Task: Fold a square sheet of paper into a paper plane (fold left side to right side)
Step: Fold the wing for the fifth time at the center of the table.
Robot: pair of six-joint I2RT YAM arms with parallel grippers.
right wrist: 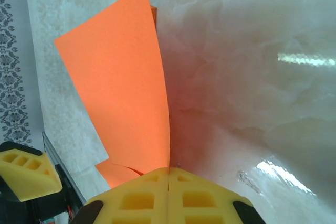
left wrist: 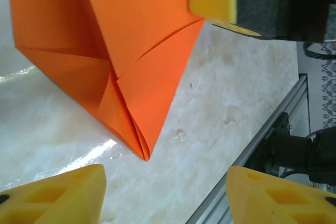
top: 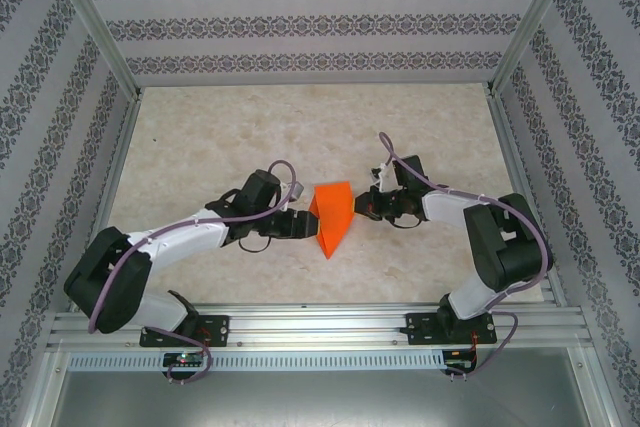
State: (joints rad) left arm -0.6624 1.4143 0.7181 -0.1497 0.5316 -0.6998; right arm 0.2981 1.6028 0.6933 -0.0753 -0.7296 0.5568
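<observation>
The orange sheet of paper (top: pixel 332 215) lies mid-table, folded to a sharp nose that points toward the near edge. In the left wrist view its diagonal flaps meet at the nose (left wrist: pixel 145 155). My right gripper (top: pixel 362 209) is shut on the paper's right edge. In the right wrist view the paper (right wrist: pixel 121 87) rises as a curved flap from between the closed yellow pads (right wrist: pixel 168 184). My left gripper (top: pixel 303 224) stands open just left of the paper. Its fingertips (left wrist: pixel 68 195) are wide apart over bare table, with nothing between them (left wrist: pixel 168 198).
The marble-patterned table (top: pixel 220 137) is walled by patterned panels on three sides. An aluminium rail (top: pixel 320 322) runs along the near edge and shows close to the paper's nose (left wrist: pixel 262 135). The right gripper's finger (left wrist: pixel 215 1) rests on the paper.
</observation>
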